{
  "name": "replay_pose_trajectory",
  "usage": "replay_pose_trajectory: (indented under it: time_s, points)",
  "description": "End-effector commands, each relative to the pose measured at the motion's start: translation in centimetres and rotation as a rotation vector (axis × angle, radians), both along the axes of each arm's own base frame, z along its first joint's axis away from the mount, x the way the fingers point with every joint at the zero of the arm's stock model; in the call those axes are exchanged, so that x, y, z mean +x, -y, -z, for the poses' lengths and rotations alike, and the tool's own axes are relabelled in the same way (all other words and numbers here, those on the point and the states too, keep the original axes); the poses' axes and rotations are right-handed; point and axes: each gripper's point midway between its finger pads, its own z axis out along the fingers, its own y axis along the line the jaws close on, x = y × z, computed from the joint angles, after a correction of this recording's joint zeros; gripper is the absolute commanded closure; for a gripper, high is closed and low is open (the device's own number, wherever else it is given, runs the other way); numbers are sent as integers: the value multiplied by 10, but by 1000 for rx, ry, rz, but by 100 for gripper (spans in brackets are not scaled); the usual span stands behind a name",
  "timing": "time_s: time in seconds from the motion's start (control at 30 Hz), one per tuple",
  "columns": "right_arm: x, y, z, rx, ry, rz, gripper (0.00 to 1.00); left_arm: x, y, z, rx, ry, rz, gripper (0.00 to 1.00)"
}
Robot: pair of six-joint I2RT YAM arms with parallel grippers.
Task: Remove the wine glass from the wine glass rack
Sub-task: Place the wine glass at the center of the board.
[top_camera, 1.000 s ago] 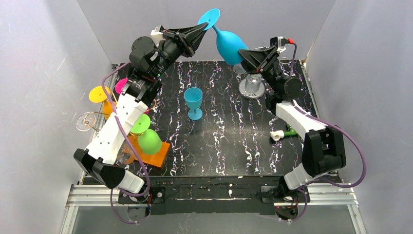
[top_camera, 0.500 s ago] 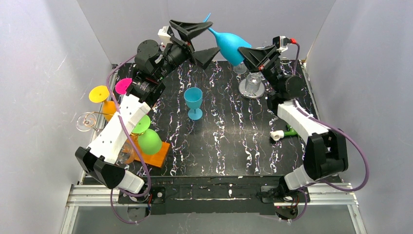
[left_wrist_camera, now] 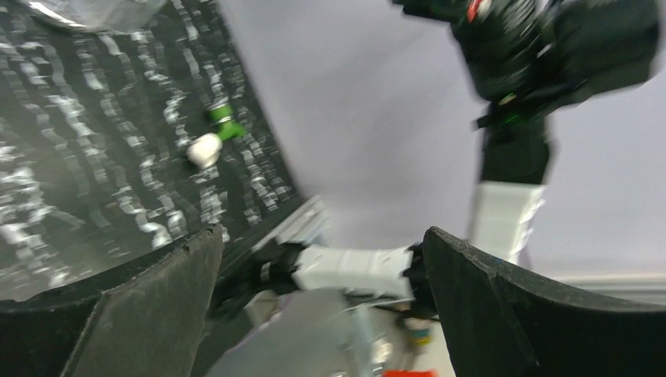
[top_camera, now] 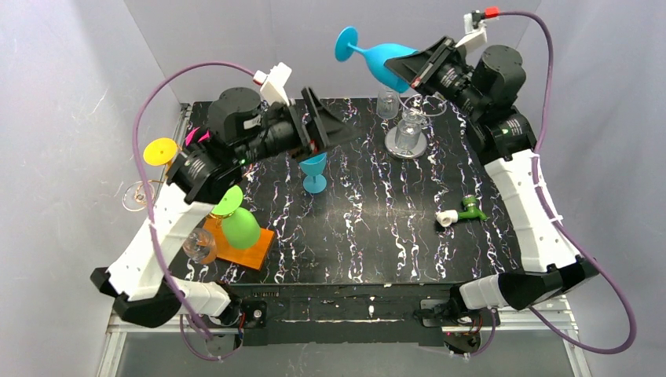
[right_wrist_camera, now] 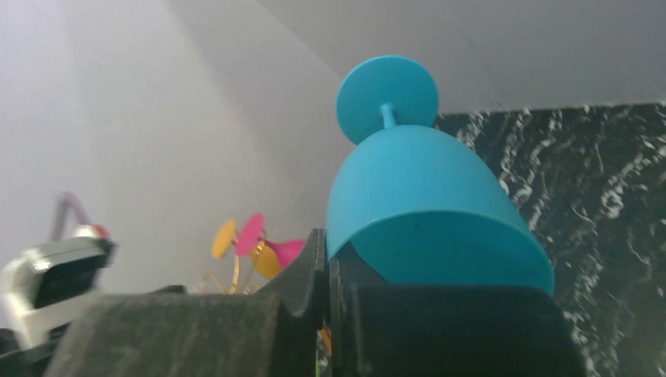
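1. The right fingers [right_wrist_camera: 440, 330] are clamped on the bowl rim of the blue wine glass [top_camera: 382, 58].
2. The left fingers [left_wrist_camera: 149, 314] stand wide apart, holding nothing.
3. The glass hangs tilted, foot pointing left, high over the far edge of the worktop [top_camera: 369, 228], well apart from the rack [top_camera: 250, 253].
4. It looks like light, stiff plastic, probably slick. A pinch across the bowl wall or on the stem should hold best.

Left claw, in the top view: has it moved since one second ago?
Yes. The left claw has come down and away from the back wall; it now hangs open close by the small blue goblet, no longer at the big blue glass.
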Motion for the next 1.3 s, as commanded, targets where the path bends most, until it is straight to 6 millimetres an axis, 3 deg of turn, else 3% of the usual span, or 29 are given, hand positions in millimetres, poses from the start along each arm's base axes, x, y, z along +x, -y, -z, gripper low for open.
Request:
replay_pose_trajectory:
  time_s: [0.0,0.23,0.5,0.77,0.93,1.17,1.27]
  points:
    - [-3,-15,97,-390,-198,16,99,-13,-53,46,423,157,-60,2]
    - [-19,-28,159,-691,-293,20,99,-10,-107,29,620,324,-212,2]
    - [-34,-46,233,-874,-399,-101,99,5,-149,1,754,429,-370,2]
    - [-23,-68,294,-1007,-469,-176,99,18,-181,-12,833,434,-523,2]
    - [-19,-76,319,-1065,-493,-196,99,23,-201,-6,831,376,-564,1]
    - [-17,-80,330,-1104,-494,-191,99,33,-214,9,839,302,-581,1]
    - [-17,-80,333,-1115,-492,-187,84,35,-216,11,831,288,-587,1]
